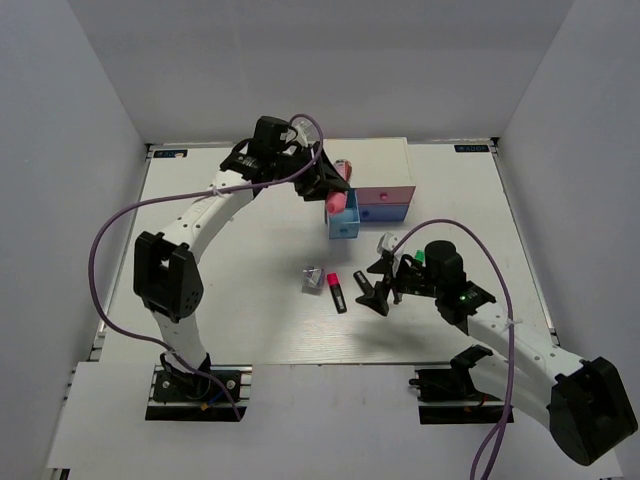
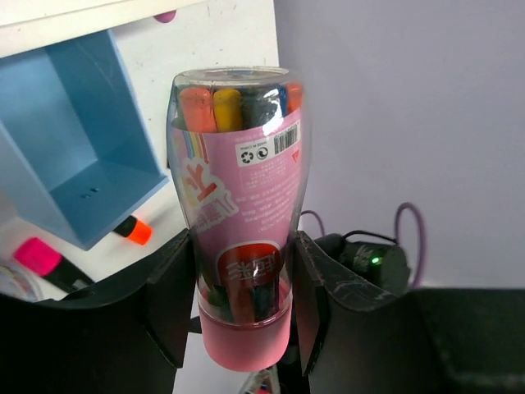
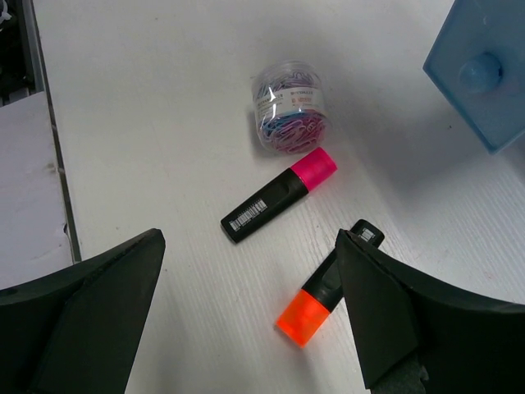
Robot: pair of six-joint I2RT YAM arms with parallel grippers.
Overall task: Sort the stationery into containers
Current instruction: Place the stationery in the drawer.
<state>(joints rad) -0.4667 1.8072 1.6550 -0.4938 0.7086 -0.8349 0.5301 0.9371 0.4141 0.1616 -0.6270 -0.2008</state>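
My left gripper is shut on the pink stubby cylinder, a clear tub of crayons, and holds it upright in the air beside the pulled-out light blue drawer. From above, the cylinder hangs at that drawer's back edge. My right gripper is open well above the table, with the orange-capped highlighter beside its right finger. The pink-capped highlighter and the grey patterned block, a tub of clips, lie beyond it. A green cap shows behind my right wrist.
The white cabinet stands at the table's back, with its pink drawer and blue-violet drawer shut. White walls enclose the table on three sides. My right arm's purple cable loops over the table's right side.
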